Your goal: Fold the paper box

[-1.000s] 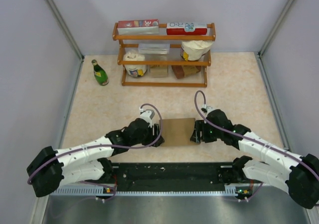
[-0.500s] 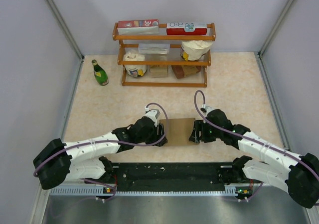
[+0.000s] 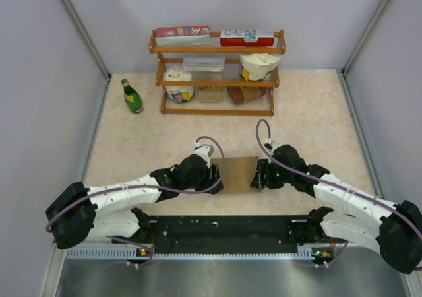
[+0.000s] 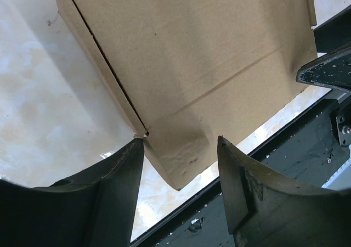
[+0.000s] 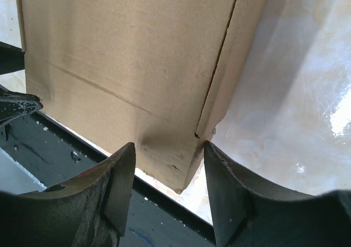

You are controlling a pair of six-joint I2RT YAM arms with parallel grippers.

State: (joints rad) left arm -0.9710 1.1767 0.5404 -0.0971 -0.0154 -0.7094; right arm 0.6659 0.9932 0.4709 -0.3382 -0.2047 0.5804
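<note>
The paper box [image 3: 236,173] is plain brown cardboard, lying flat near the table's front edge between my two grippers. My left gripper [image 3: 213,176] is open at the box's left end; in the left wrist view [image 4: 181,170] its fingers straddle the box's near corner [image 4: 181,159]. My right gripper [image 3: 258,177] is open at the box's right end; in the right wrist view [image 5: 167,173] its fingers straddle the other near corner [image 5: 170,159]. A folded side flap [image 5: 230,55] lies along the right edge, another [image 4: 93,55] along the left.
A wooden shelf rack [image 3: 217,72] at the back holds red-and-white cartons, white tubs and small brown blocks. A green bottle [image 3: 132,97] stands left of it. A black rail [image 3: 224,231] runs along the table's front edge, close to the box.
My left arm has stretched to the right and its gripper now sits at the box's left end. The right gripper and the box have hardly moved.
</note>
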